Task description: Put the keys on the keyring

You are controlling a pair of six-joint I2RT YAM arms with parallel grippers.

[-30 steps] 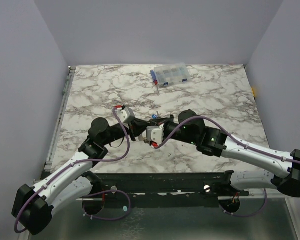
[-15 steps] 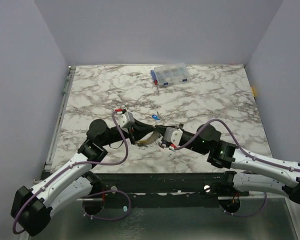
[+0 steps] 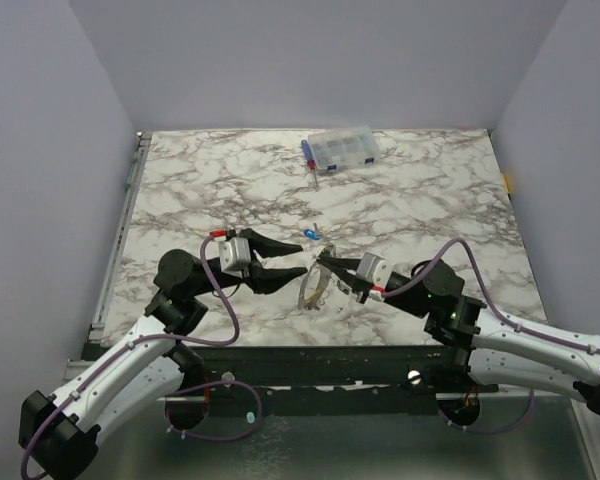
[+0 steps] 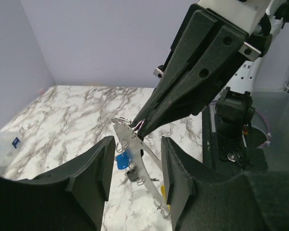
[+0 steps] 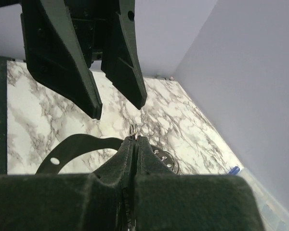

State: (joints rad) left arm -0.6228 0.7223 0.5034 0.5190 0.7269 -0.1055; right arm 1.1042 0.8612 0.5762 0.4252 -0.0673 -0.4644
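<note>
My right gripper (image 3: 323, 262) is shut on the top of the keyring (image 3: 312, 290), a thin silver hoop hanging tilted above the marble table (image 3: 200, 190). In the left wrist view the keyring (image 4: 144, 168) runs as a metal band between my left fingers (image 4: 89, 175), with a dark key (image 4: 132, 174) and a yellow one (image 4: 169, 210) hanging by it. My left gripper (image 3: 298, 259) stands open just left of the ring, touching nothing. A blue key (image 3: 310, 235) lies on the table behind the grippers. In the right wrist view a small ring loop (image 5: 133, 130) shows above the shut right gripper (image 5: 134, 139).
A clear compartment box (image 3: 341, 149) with blue parts stands at the back of the table. Lilac walls close in the left, back and right sides. A dark rail (image 3: 320, 360) runs along the table's near edge.
My left gripper has opened and risen a little. My right arm has pulled back to the right, still pinching the keyring, so the two grippers now stand apart.
</note>
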